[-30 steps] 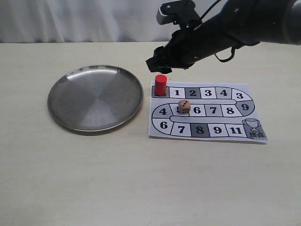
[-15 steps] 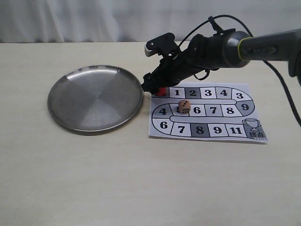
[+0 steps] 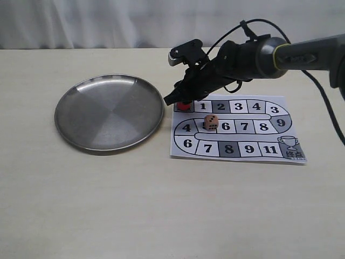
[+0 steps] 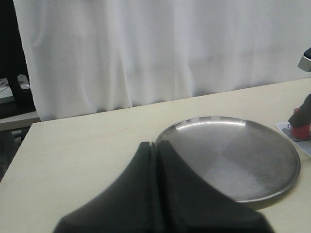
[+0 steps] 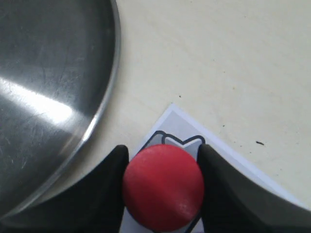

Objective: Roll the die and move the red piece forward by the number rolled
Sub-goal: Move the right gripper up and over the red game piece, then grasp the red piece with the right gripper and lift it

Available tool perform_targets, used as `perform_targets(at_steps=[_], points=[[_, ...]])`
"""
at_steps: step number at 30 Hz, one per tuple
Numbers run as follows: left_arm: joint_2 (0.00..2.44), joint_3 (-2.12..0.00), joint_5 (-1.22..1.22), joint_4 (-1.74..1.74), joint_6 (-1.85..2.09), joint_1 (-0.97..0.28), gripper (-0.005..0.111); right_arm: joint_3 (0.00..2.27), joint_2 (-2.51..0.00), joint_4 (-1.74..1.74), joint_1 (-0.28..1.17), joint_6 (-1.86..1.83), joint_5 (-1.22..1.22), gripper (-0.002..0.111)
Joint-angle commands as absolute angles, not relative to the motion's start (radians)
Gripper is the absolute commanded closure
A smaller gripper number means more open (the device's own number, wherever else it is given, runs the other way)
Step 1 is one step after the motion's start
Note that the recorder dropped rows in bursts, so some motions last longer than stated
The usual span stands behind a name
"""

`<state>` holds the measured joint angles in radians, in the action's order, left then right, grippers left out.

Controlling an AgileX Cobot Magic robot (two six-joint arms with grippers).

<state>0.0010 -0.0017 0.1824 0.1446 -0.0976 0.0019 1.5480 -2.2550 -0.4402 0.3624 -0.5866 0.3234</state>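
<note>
The red piece [image 3: 185, 106] stands on the start square at the top left corner of the paper board [image 3: 178, 147]. My right gripper [image 3: 183, 100] has come down over it. In the right wrist view its black fingers [image 5: 109, 194] press against both sides of the red piece [image 5: 163, 187], so that gripper [image 5: 163, 148] is shut on it. The tan die [image 3: 211, 122] rests on the board's middle row, beside the 6 square. My left gripper [image 4: 156, 144] is shut and holds nothing. It hangs well back from the steel plate [image 4: 228, 155].
The round steel plate [image 3: 108, 113] lies just left of the board, its rim [image 5: 104, 107] close to the red piece. The right arm's cable loops above the board. A white curtain hangs behind the table.
The right arm dropped from above the red piece down over it. Its fingers now sit against the piece's sides. The die and plate have not moved.
</note>
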Motion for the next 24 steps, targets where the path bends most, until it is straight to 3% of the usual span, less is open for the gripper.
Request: perform_targets(at_steps=[1,14,24], points=[[0.000,0.000,0.174,0.145,-0.099,-0.001,0.107,1.551,-2.254,-0.430,0.358,-0.587,0.330,0.104],[0.000,0.000,0.174,0.145,-0.099,-0.001,0.107,1.553,-2.020,-0.432,0.299,-0.578,0.374,0.104],[0.000,0.000,0.174,0.145,-0.099,-0.001,0.107,1.486,-2.121,-0.428,0.277,-0.590,0.379,0.104]])
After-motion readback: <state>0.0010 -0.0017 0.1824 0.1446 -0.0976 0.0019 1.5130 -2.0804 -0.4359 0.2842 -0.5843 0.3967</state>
